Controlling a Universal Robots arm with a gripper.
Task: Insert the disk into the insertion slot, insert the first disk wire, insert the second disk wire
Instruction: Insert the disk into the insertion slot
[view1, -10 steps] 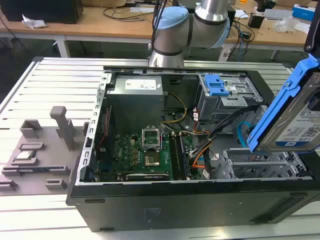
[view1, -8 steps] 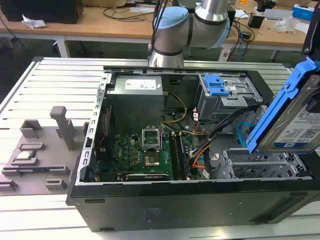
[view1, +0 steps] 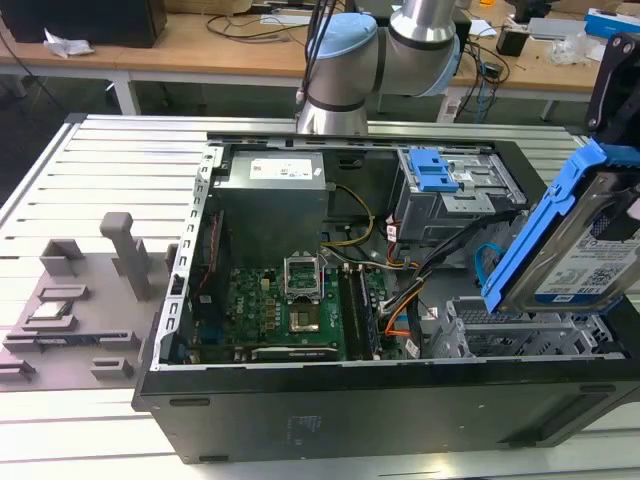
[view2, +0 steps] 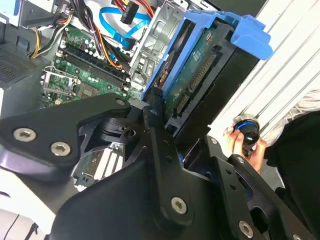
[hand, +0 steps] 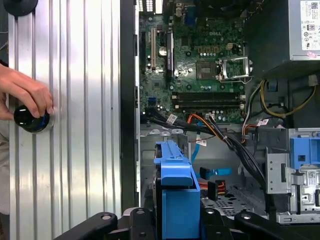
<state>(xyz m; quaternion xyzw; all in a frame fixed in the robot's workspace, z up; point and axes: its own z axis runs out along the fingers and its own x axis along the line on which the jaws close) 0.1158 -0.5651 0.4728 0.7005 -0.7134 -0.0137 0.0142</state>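
My gripper (view2: 182, 131) is shut on the disk (view1: 585, 245), a grey drive with a white label clipped in a bright blue frame. In the exterior view the disk hangs steeply tilted above the case's right end, just over the insertion slot (view1: 510, 330), a perforated grey cage. In the first wrist view the blue frame of the disk (hand: 175, 187) stands edge-on between the black fingers (hand: 137, 217), with the insertion slot (hand: 227, 202) beyond it. The second wrist view shows the disk's (view2: 200, 75) green board and connector side. A loose blue wire (view1: 488, 262) and orange wires (view1: 400, 300) lie beside the cage.
The open computer case (view1: 300, 410) lies on a slatted metal table (view1: 110, 170). A taller grey bay with a blue latch (view1: 437, 172) stands behind the cage. The motherboard (view1: 290, 300) lies at the case's middle. A person's hand (hand: 25, 92) grips a black knob (hand: 31, 119) on the table beside the case.
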